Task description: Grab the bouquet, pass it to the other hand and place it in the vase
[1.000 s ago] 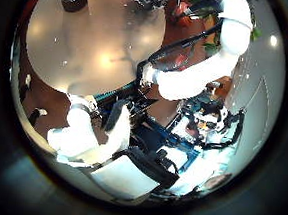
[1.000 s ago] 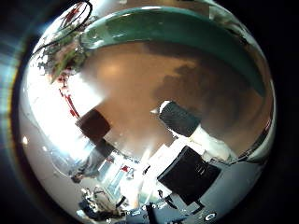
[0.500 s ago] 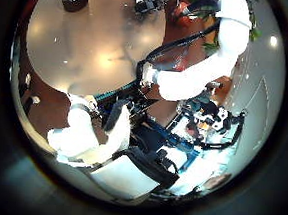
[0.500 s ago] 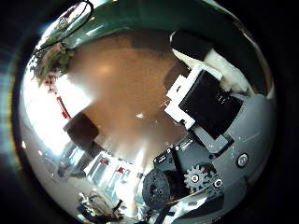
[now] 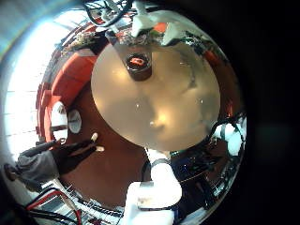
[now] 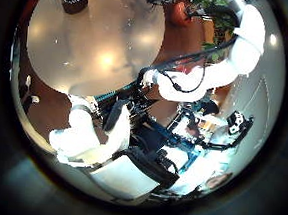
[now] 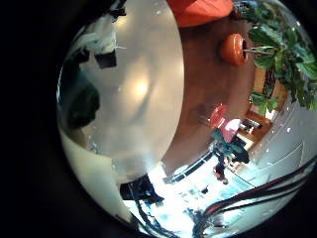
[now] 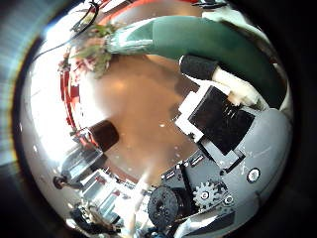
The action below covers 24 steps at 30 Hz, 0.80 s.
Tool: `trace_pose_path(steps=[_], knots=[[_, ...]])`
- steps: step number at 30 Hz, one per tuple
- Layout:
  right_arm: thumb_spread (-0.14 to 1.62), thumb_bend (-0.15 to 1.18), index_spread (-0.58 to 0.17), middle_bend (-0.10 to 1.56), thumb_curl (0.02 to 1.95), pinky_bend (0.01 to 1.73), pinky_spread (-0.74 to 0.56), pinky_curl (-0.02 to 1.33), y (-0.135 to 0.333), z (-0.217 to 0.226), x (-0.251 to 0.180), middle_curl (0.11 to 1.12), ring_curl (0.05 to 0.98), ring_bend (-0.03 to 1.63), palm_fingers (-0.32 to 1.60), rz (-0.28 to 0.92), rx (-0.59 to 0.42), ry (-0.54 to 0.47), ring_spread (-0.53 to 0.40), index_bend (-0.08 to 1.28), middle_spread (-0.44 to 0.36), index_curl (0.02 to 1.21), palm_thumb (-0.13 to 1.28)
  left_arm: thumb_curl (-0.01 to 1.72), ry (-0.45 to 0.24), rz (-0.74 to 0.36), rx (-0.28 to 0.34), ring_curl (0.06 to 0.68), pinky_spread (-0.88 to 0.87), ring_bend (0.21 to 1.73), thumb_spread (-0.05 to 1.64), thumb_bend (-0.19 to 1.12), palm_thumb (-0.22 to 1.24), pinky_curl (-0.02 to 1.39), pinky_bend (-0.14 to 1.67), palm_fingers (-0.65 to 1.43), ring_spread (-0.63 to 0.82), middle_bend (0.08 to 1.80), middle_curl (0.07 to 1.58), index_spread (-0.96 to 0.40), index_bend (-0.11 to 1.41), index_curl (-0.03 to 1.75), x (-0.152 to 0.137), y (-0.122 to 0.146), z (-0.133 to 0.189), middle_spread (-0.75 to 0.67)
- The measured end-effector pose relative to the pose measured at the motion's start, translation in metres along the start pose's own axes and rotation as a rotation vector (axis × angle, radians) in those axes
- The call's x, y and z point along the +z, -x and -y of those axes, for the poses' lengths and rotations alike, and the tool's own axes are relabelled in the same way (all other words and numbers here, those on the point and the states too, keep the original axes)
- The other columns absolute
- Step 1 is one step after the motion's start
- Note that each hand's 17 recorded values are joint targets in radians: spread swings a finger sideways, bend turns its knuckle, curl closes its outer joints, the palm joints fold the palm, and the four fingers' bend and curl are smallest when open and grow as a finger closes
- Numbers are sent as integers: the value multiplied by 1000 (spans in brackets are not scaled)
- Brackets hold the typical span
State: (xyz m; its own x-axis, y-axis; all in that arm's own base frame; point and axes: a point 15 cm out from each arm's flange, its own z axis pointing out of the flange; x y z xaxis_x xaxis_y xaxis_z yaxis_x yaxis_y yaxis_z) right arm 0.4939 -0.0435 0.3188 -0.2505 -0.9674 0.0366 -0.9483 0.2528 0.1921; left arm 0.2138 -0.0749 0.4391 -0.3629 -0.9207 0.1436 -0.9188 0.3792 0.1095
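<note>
The bouquet (image 8: 183,40) lies on the round table (image 8: 149,109), its long wrapped stem close to my right palm and its flower heads (image 8: 94,50) near the table's edge. My right hand (image 8: 223,114) hovers over the wrap, one fingertip (image 8: 198,67) right beside it, with no finger curled round it. The vase (image 5: 138,66), a dark cylinder, stands upright on the table, far from my left hand (image 6: 92,134); it also shows as the vase (image 8: 99,134) in the right thumb view. My left hand hangs relaxed off the table's side and holds nothing.
The right arm (image 6: 223,59) reaches across to the table's far side. The pale tabletop (image 5: 159,94) is bare between vase and left hand. Potted plants (image 7: 272,50) and a round pot (image 7: 233,48) stand on the floor beyond the table.
My right palm has swung and come down toward the bouquet, whose wrap now looms larger. The right arm has swung outward, its elbow further from the table. My left hand has stayed put.
</note>
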Motion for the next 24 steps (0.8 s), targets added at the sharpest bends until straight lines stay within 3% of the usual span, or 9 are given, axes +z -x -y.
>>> trace_pose_path(steps=[5, 10, 16, 24], knots=[[948, 78, -323, 1333, 734, 1455, -172, 639, -9, -27, -58, 899, 725, 1421, 1079, 73, -48, -102, -230, 1116, -172, 962, 1183, 348, -1, -6, -4, 209, 578, 444, 1058, -25, 394, 306, 196, 85, 629, 189, 301, 159, 179, 352, 1, -1, 0, 473], [934, 70, -305, 1358, 790, 1428, -161, 680, -13, -49, -91, 887, 741, 1428, 1082, 262, -61, -131, -223, 1118, -157, 981, 1195, 348, -18, -11, -16, 210, 579, 448, 1058, -25, 394, 305, 195, 96, 632, 186, 300, 157, 183, 354, -3, 4, 5, 470], [924, 56, -292, 1371, 848, 1401, -155, 721, -41, -71, -131, 872, 751, 1431, 1089, 487, -63, -193, -215, 1111, -147, 992, 1188, 348, -36, -69, -3, 209, 571, 448, 1058, -25, 394, 303, 193, 112, 626, 187, 302, 152, 183, 358, -9, -12, 13, 463], [924, 41, -282, 1380, 930, 1365, -154, 776, -56, -70, -116, 856, 761, 1432, 1091, 541, -55, -161, -212, 1112, -140, 1007, 1174, 350, -49, -72, -3, 207, 562, 445, 1067, -24, 399, 299, 192, 117, 622, 188, 304, 146, 185, 364, -13, -14, 15, 459]])
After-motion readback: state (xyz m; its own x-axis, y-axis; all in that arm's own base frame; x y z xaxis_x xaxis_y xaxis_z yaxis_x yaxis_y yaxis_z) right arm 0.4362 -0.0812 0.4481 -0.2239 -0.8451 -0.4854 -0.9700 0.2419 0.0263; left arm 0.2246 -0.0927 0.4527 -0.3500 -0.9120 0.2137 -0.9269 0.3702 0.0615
